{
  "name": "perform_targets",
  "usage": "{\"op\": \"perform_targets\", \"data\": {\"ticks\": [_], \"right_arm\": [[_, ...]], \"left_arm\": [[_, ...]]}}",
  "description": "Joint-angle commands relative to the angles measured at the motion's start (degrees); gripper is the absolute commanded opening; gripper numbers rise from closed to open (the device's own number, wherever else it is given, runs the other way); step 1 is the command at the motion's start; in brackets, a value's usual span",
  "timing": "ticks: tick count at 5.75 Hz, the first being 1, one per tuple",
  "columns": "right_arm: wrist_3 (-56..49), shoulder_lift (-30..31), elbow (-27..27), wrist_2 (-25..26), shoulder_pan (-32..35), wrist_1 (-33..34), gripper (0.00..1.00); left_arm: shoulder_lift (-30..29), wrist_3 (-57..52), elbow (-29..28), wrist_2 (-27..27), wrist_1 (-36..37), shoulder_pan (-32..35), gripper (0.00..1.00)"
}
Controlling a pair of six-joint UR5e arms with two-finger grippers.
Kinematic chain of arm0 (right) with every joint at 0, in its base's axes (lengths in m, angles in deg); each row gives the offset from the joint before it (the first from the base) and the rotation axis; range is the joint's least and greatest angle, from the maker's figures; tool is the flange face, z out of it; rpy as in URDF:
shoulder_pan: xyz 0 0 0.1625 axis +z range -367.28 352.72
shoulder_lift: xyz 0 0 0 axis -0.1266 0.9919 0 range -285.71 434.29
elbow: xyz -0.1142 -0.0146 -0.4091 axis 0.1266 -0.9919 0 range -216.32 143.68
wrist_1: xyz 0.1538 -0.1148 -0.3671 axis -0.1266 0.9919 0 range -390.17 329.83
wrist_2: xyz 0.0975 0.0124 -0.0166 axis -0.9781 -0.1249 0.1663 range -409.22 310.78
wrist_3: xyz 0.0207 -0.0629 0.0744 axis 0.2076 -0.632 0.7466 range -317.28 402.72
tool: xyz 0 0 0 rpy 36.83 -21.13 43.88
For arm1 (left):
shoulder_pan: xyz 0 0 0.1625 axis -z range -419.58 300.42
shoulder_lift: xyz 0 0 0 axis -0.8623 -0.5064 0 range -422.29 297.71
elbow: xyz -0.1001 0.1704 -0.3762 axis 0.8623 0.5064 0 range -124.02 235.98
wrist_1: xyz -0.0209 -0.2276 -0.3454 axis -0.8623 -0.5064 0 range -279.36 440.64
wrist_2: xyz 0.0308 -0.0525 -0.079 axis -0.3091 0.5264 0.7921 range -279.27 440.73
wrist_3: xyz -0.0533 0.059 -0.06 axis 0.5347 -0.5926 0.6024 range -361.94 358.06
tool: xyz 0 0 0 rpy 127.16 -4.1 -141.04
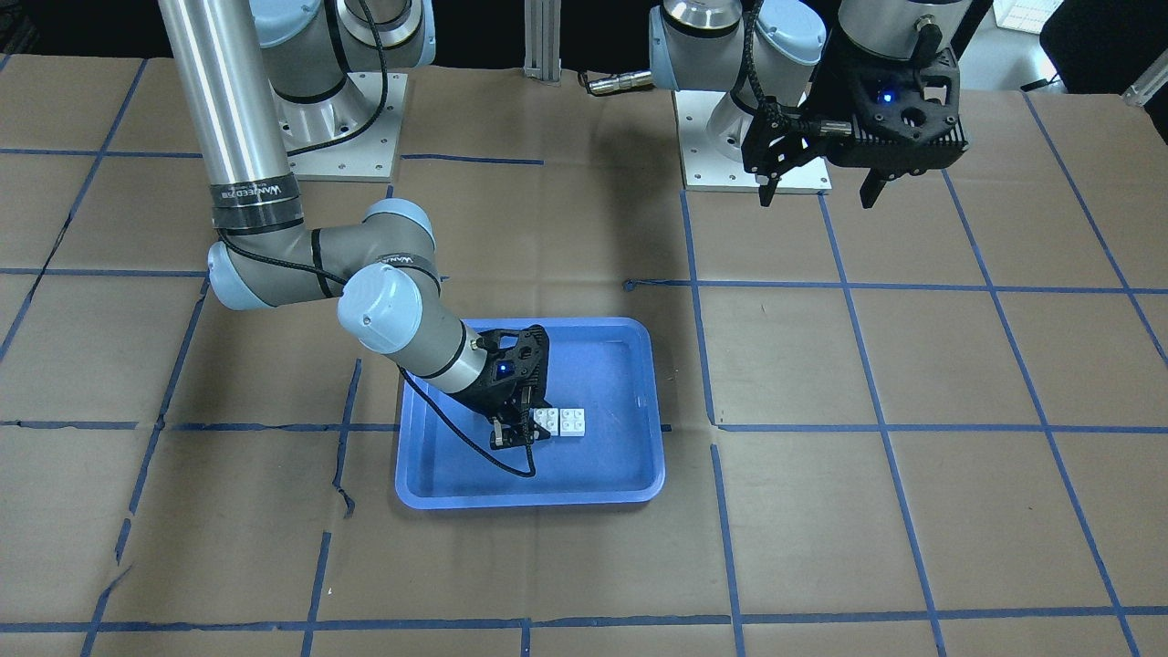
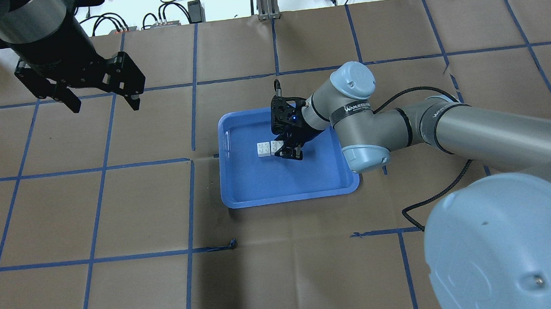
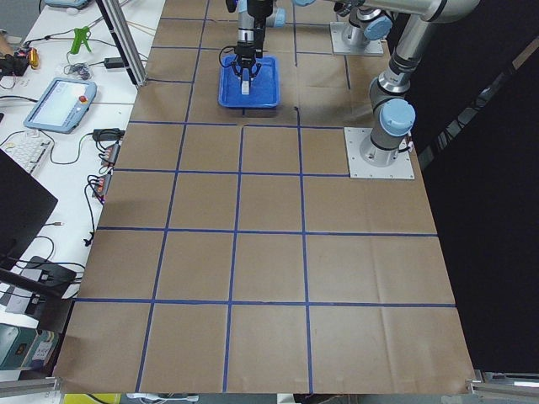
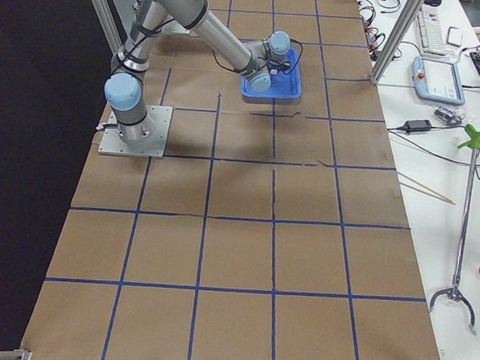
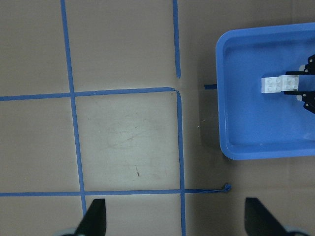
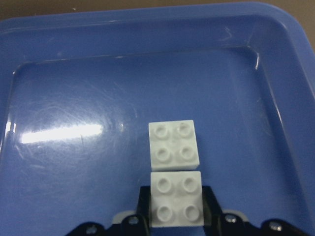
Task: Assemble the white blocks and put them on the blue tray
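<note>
Two white blocks lie side by side on the floor of the blue tray (image 1: 529, 497), touching. My right gripper (image 1: 522, 432) is low in the tray, shut on the nearer block (image 6: 175, 199), its fingers (image 6: 209, 196) against both sides. The other block (image 6: 174, 144) sits free just beyond it. The blocks also show in the overhead view (image 2: 269, 148) and the left wrist view (image 5: 280, 84). My left gripper (image 2: 106, 105) is open and empty, high above the bare table, well away from the tray (image 2: 283, 200).
Brown paper with blue tape lines (image 2: 191, 204) covers the table. The right arm's wrist (image 2: 360, 124) and cable (image 2: 433, 196) hang over the tray's right side. The arm bases (image 1: 753, 137) stand at the table's robot side.
</note>
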Motion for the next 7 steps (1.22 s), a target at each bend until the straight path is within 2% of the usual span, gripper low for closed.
{"op": "perform_targets", "data": {"ticks": [1,5,7], "right_arm": [[-0.03,0.04,0.32,-0.11,0.0,0.13,0.21],[-0.2,0.04,0.23,-0.2,0.35,0.14,0.21],[-0.03,-0.05,0.23,-0.29,0.35,0.14,0.26]], "left_arm": [[0.0,0.0,0.0,-0.09,-0.31,0.2,0.99],[1.32,0.0,2.46,0.09,0.22,0.56,0.99],[1.32,0.0,2.46,0.0,0.22,0.56,0.99]]}}
